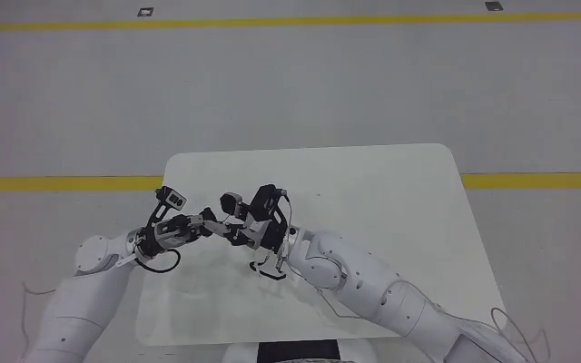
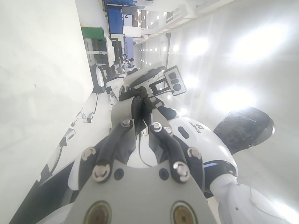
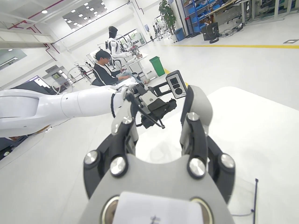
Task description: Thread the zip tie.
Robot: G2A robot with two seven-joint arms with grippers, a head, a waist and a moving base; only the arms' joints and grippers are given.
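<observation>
Grey workshop floor with yellow lines runs all round the white bench (image 1: pixel 399 181), and from where I stand both arms meet above its near left part, lifted off the surface. The left fingers (image 2: pixel 138 114) are pressed narrow together. Seen from the right wrist, they seem to pinch the tie (image 3: pixel 145 112), a thin black strip held in the air, not lying on the bench. The right fingers (image 3: pixel 195 110) stand wide apart with nothing between them. What matters is how the tie lies to that open pair. It sits straight ahead of them, a little farther out and framed in the gap, with its long axis slanting across the gap and not pointing into it. Its free end, which carries a small nub, hangs down toward the bench and toward the right fingers. I'd judge the right arm is the one to close in, as the left has its hold, and it would need to meet that free end squarely. Whether the nub is the head or the tail tip I cannot tell.
</observation>
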